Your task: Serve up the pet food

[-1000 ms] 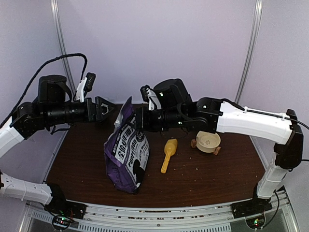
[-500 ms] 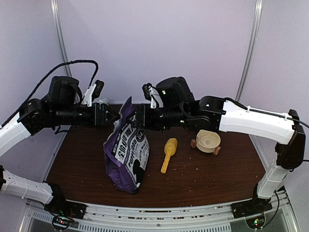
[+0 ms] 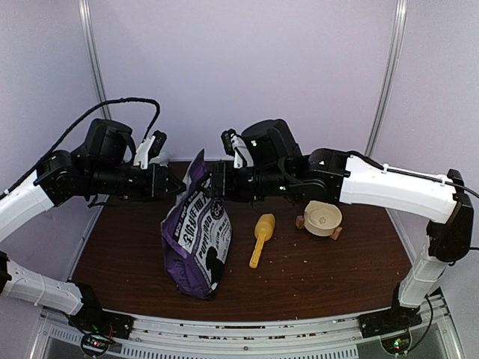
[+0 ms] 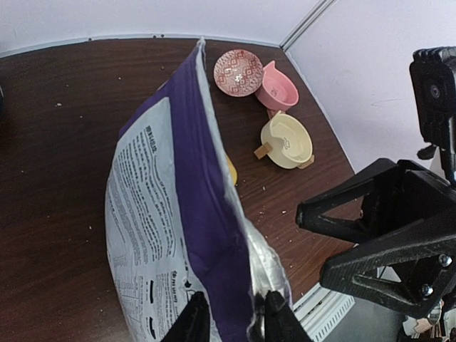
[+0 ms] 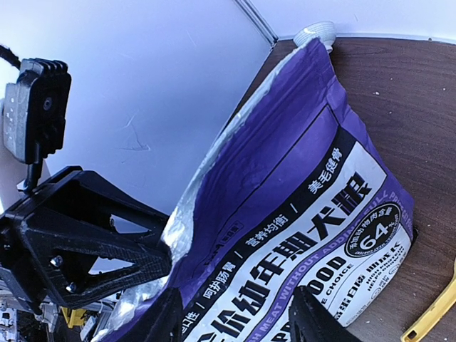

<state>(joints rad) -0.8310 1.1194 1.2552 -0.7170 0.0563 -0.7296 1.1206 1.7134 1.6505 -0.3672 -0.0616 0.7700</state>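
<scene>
The pet food (image 4: 269, 211) is inside the purple bag. Left end effector (image 4: 231, 320) flanks the bag's top edge, grip indeterminate; right end effector (image 5: 239, 317) straddles that edge, fingers apart.

purple bag (image 5: 306, 214), "puppy food", "64"
</scene>
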